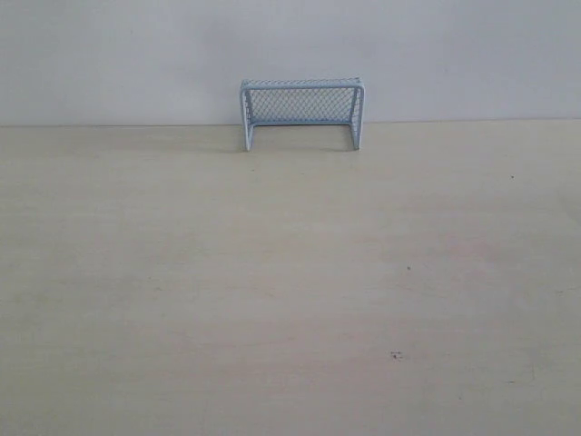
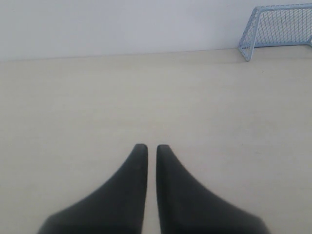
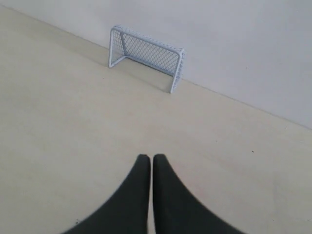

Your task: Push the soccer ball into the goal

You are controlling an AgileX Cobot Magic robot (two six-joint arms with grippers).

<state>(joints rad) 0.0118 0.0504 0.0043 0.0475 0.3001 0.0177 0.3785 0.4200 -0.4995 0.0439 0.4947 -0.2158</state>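
The goal (image 1: 302, 111) stands at the far edge of the pale table against the white wall, its mouth facing the table. It also shows in the left wrist view, the goal (image 2: 278, 28), and in the right wrist view, the goal (image 3: 147, 55). The soccer ball is out of view in every frame. My left gripper (image 2: 151, 146) is shut with only a thin slit between its black fingers, holding nothing, over bare table. My right gripper (image 3: 150, 157) is shut and empty too, well short of the goal. Neither gripper shows in the exterior view.
The pale wooden table (image 1: 290, 291) runs back to a white wall (image 1: 109, 54). A few small dark specks (image 1: 397, 354) mark the tabletop. Nothing else stands on it.
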